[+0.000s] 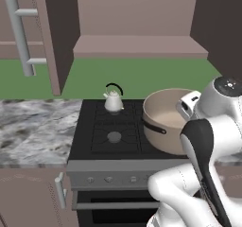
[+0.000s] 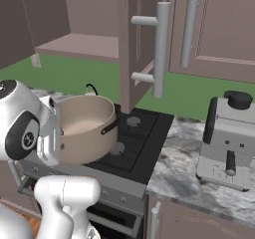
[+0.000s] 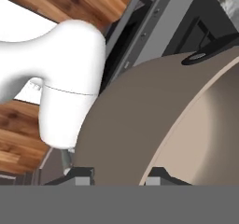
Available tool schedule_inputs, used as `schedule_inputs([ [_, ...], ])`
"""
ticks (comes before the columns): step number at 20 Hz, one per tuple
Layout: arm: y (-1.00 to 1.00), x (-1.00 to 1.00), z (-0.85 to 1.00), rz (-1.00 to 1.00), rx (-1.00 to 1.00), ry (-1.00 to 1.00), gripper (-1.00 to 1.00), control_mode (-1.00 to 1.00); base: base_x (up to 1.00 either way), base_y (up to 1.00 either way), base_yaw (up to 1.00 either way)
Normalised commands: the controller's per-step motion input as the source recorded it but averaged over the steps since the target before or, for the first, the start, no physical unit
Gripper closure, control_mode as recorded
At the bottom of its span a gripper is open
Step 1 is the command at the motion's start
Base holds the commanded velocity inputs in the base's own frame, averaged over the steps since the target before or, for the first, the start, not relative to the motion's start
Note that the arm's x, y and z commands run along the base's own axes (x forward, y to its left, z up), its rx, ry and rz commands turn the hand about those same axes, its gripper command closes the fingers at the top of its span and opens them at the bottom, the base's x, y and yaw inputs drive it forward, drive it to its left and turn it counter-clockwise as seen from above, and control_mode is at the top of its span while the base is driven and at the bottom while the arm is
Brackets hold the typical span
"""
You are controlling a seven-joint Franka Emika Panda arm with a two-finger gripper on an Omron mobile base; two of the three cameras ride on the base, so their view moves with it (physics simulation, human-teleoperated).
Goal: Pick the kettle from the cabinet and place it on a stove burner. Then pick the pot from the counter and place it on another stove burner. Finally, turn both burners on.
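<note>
The gripper [image 3: 114, 177] is clamped on the pot's [image 1: 166, 119] near rim, one finger outside the wall and one inside, holding it above the stove's [image 1: 101, 143] right side. The pot hides the right burners in the left view and part of the arm. The kettle [image 1: 113, 100] sits on the back-left burner, mostly hidden in the right view.

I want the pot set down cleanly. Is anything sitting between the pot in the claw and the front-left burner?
Nothing visible. The wide tan pot, held at its rim by the claw, hangs over the cooktop's right side. The front-left grey burner cap is bare; the small silvery kettle sits on the rear-left burner, behind it.
</note>
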Motion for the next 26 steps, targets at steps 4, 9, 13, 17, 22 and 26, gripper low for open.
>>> schedule_inputs([
  [4, 0.33, 0.43, -0.12, 0.04, 0.00, 0.01, 1.00, -1.00, 0.00, 0.00, 0.00],
  [9, 0.24, 0.35, -0.12, 0.05, 0.00, 0.00, 1.00, -1.00, 0.00, 0.00, 0.00],
  [13, 0.01, 0.17, -0.16, 0.05, 0.00, 0.00, 1.00, -1.00, 0.00, 0.00, 0.00],
  [17, 0.03, 0.21, -0.20, 0.04, 0.00, 0.00, 1.00, -1.00, 0.00, 0.00, 0.00],
  [22, 0.14, 0.29, -0.23, 0.04, 0.01, 0.00, 1.00, -1.00, 0.00, 0.00, 0.00],
  [26, 0.25, 0.28, -0.20, 0.02, 0.00, 0.00, 1.00, -1.00, 0.00, 0.00, 0.00],
])
